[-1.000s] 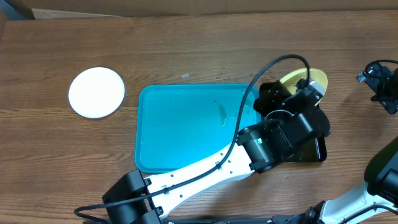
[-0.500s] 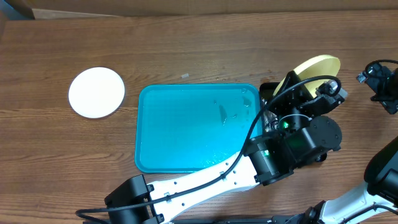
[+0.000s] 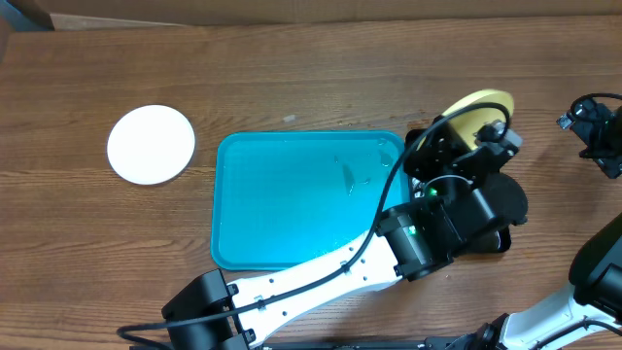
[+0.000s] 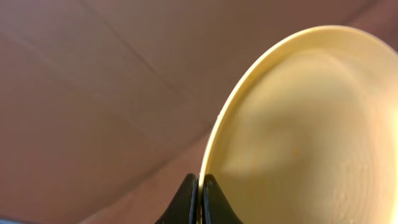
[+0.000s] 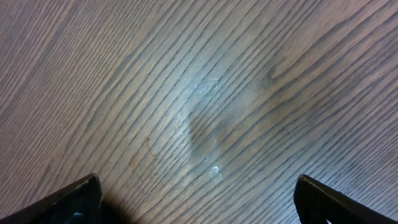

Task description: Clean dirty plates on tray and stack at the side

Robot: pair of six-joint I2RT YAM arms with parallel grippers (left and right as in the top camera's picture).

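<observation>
My left gripper (image 3: 483,131) is shut on the rim of the pale yellow-green plate (image 3: 471,105) and holds it tilted on edge just right of the turquoise tray (image 3: 292,199). In the left wrist view the two black fingertips (image 4: 200,186) pinch the plate's rim (image 4: 298,124). The tray holds no plate. A white plate (image 3: 151,144) lies flat on the table at the left; I cannot tell whether another lies under it. My right gripper (image 5: 196,199) is open and empty over bare wood at the far right (image 3: 598,126).
A narrow black tray (image 3: 491,238) lies under the left arm, right of the turquoise tray. The left arm (image 3: 321,277) crosses the tray's front right corner. A cardboard edge (image 3: 292,8) runs along the back of the table.
The left gripper has lifted the yellow-green plate and tipped it up on edge, then shifted slightly back to the left. The right arm has not moved.
</observation>
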